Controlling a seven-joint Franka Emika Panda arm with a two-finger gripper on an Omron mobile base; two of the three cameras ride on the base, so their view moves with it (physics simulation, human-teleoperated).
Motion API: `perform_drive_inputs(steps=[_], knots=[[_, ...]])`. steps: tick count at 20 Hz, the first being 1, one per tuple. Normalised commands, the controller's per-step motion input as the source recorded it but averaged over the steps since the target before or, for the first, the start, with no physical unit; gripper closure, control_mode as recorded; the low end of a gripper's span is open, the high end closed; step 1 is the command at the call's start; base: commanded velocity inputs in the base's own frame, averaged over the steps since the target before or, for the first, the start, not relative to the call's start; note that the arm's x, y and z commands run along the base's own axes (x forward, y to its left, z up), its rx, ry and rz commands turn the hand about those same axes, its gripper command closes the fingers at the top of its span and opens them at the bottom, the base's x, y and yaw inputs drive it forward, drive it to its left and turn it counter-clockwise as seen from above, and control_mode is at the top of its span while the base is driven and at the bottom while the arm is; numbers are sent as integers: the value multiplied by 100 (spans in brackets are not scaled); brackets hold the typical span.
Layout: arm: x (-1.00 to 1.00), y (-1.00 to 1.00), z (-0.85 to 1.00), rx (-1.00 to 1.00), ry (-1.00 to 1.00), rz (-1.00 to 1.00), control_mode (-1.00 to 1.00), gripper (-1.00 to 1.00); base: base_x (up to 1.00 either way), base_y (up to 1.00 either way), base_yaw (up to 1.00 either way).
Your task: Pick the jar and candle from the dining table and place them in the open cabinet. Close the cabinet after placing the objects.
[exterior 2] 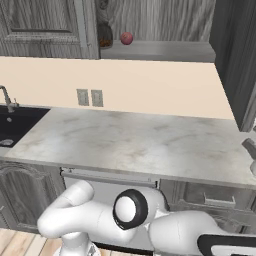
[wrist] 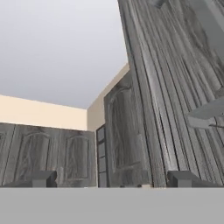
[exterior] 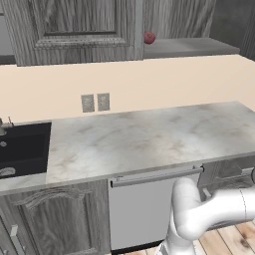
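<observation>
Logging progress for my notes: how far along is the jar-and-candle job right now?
Done: the jar sits on the shelf of the open cabinet, near the small red candle.
In hand: nothing; the end effector is open and empty, facing a grey wood-grain panel.
Left: the cabinet needs closing.

The marble tabletop (exterior: 149, 139) runs along the beige wall, and a black sink (exterior: 22, 149) is set into its left end, with a faucet (exterior 2: 6, 100) behind the basin. The rest of the tabletop carries nothing. Above it, the cabinet (exterior 2: 45, 25) is open and its grey shelf (exterior 2: 165, 50) carries a small red candle (exterior 2: 126, 38). Just beside the candle, at the door edge, stands the jar (exterior 2: 104, 36).
</observation>
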Motion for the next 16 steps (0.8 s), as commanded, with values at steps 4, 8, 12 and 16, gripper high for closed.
perform_drive_inputs(steps=[4,8,12,16], knots=[[34,-5,0,0,0,13,-100,-100,0,0,0],[26,-23,1,0,0,13,-100,-100,0,0,0],[0,-34,3,0,0,12,-100,-100,0,0,0],[-16,-66,0,0,0,10,-100,-100,0,0,0]])
